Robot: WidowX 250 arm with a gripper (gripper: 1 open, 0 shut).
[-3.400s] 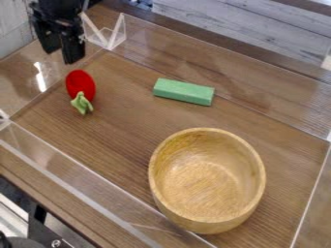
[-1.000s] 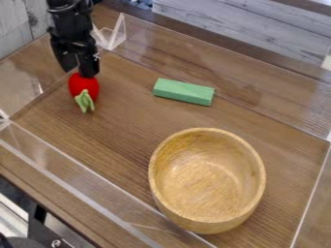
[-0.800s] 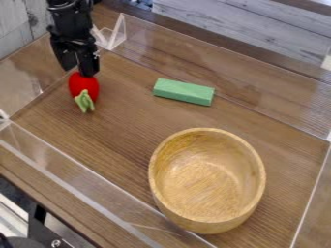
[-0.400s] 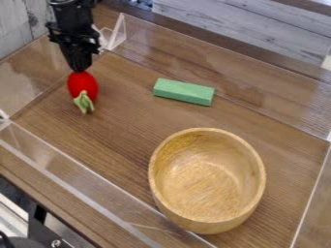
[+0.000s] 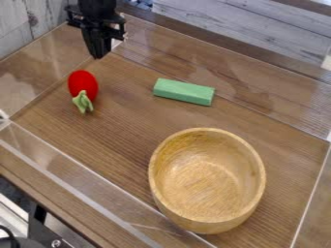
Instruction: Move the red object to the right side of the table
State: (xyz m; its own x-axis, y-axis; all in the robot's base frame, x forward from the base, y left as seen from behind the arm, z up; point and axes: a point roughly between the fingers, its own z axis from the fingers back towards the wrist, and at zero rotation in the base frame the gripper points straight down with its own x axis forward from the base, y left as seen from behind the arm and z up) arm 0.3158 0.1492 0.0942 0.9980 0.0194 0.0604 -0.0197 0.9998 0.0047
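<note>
The red object, a small rounded toy fruit with a light-green leafy tip, lies on the left part of the brown wood-grain table. My black gripper hangs above the table's far left, behind and slightly right of the red object and apart from it. Its fingers are shut together with nothing between them.
A flat green rectangular block lies near the middle of the table. A large wooden bowl stands at the front right. Low clear acrylic walls edge the tabletop.
The gripper stood open just over the red object, then shut without taking it and moved up and to the right. The red object has stayed where it was.
</note>
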